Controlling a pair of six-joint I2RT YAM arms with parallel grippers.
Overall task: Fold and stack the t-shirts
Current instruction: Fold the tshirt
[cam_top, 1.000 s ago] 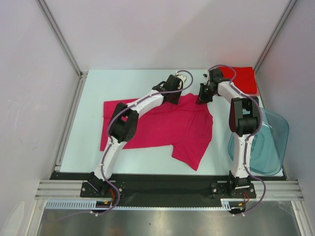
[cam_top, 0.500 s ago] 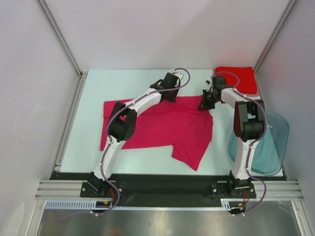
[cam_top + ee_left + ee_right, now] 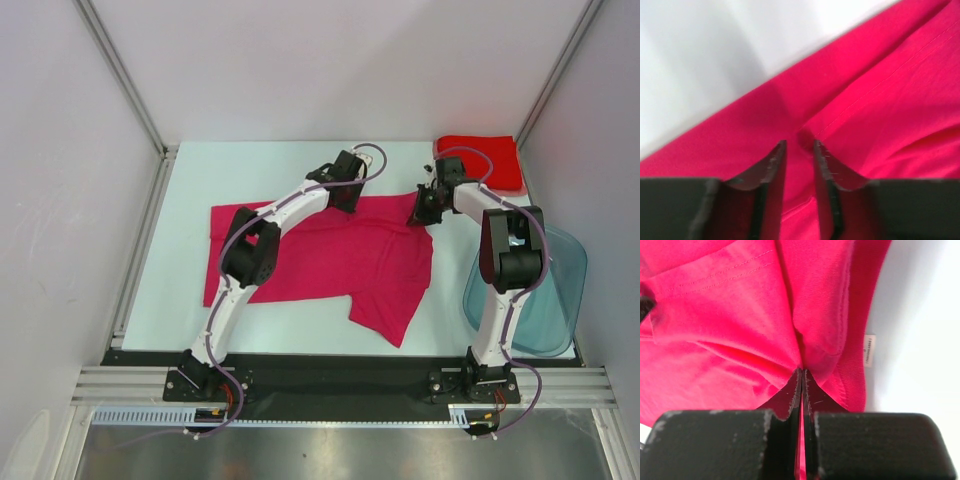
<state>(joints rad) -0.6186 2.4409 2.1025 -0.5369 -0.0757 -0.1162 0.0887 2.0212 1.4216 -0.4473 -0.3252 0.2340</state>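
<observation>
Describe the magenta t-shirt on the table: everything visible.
The magenta t-shirt is plain soft cloth with stitched hems, lying spread and wrinkled on the pale table. The right gripper is shut on a fold at its far right corner; the left gripper stands with jaws slightly apart over a pucker at its far edge.

two t-shirts (image 3: 330, 255), one tub (image 3: 560, 290), two arms (image 3: 290, 205)

A magenta-pink t-shirt (image 3: 330, 255) lies spread on the pale table (image 3: 200, 180). The left gripper (image 3: 345, 196) is at its far edge and the right gripper (image 3: 423, 212) at its far right corner. A folded red t-shirt (image 3: 490, 160) lies in the far right corner, and a translucent tub (image 3: 555, 290) stands at the right edge.
</observation>
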